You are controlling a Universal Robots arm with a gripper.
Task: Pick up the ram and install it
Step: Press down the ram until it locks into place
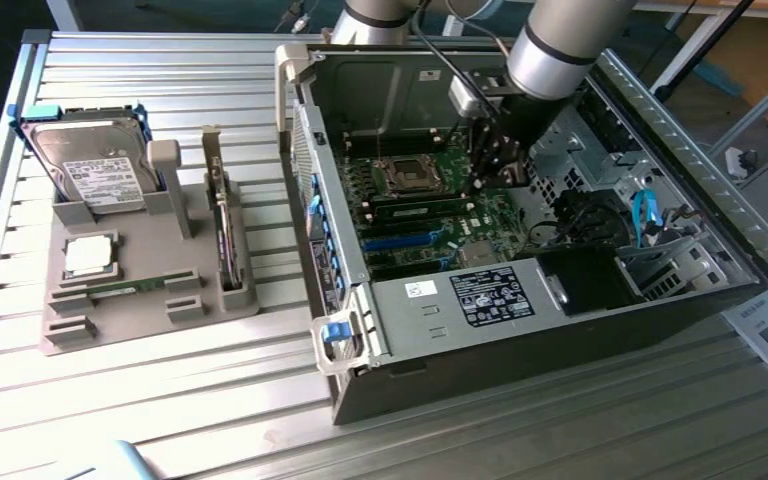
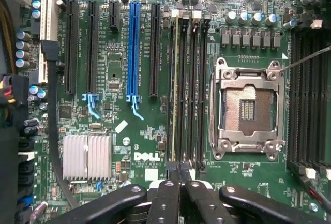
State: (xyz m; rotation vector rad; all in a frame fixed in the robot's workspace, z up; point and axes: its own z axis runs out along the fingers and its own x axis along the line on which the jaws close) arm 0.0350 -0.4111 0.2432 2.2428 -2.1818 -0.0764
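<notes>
A slim green ram stick stands on edge in the grey holder tray on the exterior view's left, far from the gripper. My gripper reaches down inside the open computer case, over the motherboard. In the wrist view the gripper is shut, with its fingertips together just above one end of the black memory slots. I see nothing between the fingers. One slot holds a thin stick with a pale top edge, seated upright beside the empty processor socket.
The tray also holds a hard drive, a square silver processor and a dark expansion card standing on edge. On the motherboard are a blue slot, a silver heatsink and more slots. Case walls and cables surround the arm.
</notes>
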